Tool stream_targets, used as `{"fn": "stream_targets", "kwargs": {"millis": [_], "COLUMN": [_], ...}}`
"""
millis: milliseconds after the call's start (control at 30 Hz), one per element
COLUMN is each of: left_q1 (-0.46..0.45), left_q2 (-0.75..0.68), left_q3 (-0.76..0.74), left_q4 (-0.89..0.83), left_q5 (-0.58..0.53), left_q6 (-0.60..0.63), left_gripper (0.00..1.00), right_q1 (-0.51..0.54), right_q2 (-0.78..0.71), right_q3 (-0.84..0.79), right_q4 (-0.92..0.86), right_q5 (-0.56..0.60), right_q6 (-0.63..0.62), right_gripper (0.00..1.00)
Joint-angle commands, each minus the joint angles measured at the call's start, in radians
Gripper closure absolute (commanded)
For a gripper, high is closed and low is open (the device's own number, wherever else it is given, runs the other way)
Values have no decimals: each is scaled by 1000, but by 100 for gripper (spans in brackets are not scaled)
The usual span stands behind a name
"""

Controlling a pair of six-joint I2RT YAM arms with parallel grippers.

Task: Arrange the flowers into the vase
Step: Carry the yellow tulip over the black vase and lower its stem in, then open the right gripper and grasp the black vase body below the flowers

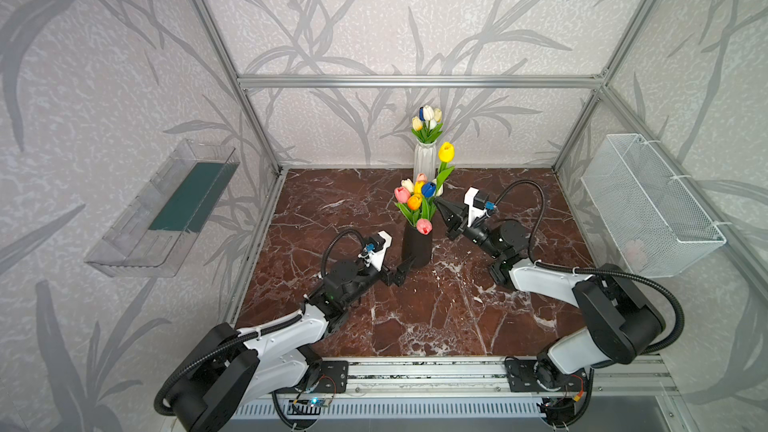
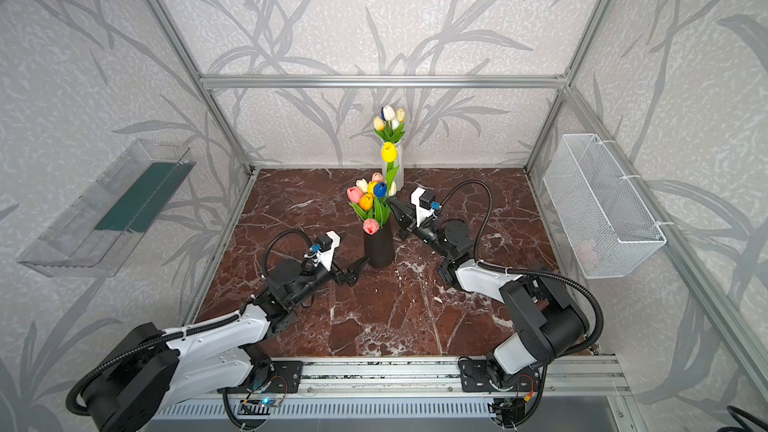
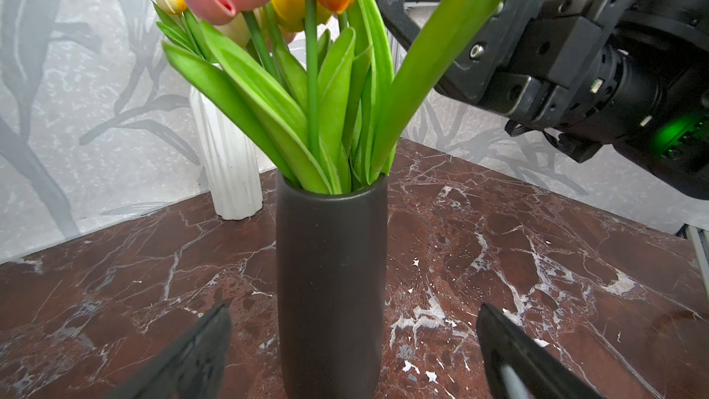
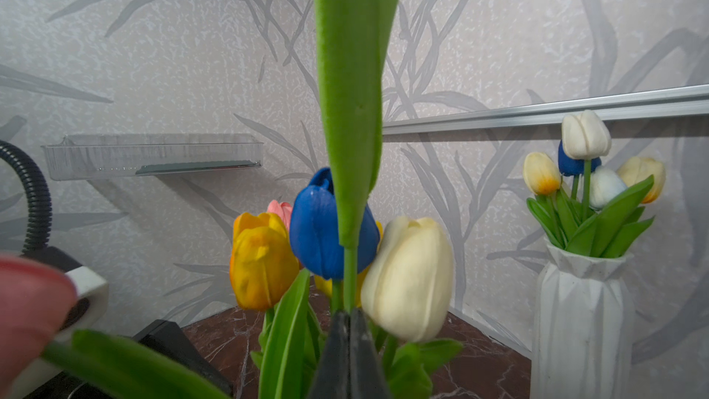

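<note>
A black vase [image 1: 417, 247] [image 2: 379, 249] [image 3: 332, 282] stands mid-table and holds several flowers [image 1: 415, 197] [image 2: 368, 201] with pink, orange, blue and cream heads. One yellow tulip [image 1: 446, 152] [image 2: 389, 152] rises above the bunch. My right gripper [image 1: 437, 200] [image 2: 391, 202] [image 4: 349, 314] is shut on its green stem [image 4: 350, 274], just right of the bunch. The tulip's long leaf [image 3: 441, 51] stands up above that gripper. My left gripper [image 1: 409, 263] [image 2: 360, 266] [image 3: 353, 307] is open by the vase's body, with one finger on each side of it and both clear of it.
A white ribbed vase [image 1: 424, 160] [image 4: 579, 320] with cream and blue tulips stands at the back wall, behind the black vase. A clear tray [image 1: 166, 209] hangs on the left wall. A white wire basket [image 1: 648, 205] hangs on the right wall. The table [image 1: 415, 317] is dark red marble.
</note>
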Motion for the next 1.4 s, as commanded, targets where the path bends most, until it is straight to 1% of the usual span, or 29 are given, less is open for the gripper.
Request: {"fn": "stream_targets", "kwargs": {"millis": [0,200,567,667,800,1000,1100,1233,1300,1367], "left_q1": [5,4,3,4,3,4,4,5,5,8], "left_q2": [9,22,35,36,37,45,48,37,21,13], "left_q3": [36,34,18,15,13,11,10,2,-4,-6], "left_q4": [46,60,83,87,90,102,108,105,96,79], "left_q5": [10,10,4,1,-3,-6,-6,-14,-25,-32], "left_q6": [3,0,-5,-5,-5,-5,-5,-3,-4,2], "left_gripper": [0,0,0,0,1,0,0,0,0,0], "right_q1": [7,20,29,31,29,28,29,29,28,28], "right_q2": [-20,-10,6,-2,-34,-83,-79,-88,-100,-106], "right_q3": [-21,-35,-66,-64,-72,-75,-96,-156,-173,-179], "right_q4": [-18,-91,-155,-175,-188,-234,-215,-143,-147,-172], "right_q5": [-16,-36,-6,-4,7,17,23,23,20,17], "right_q6": [-45,-90,-138,-142,-149,-164,-169,-160,-165,-172], "right_gripper": [100,100,99,92,76,66,57,43,36,33]}}
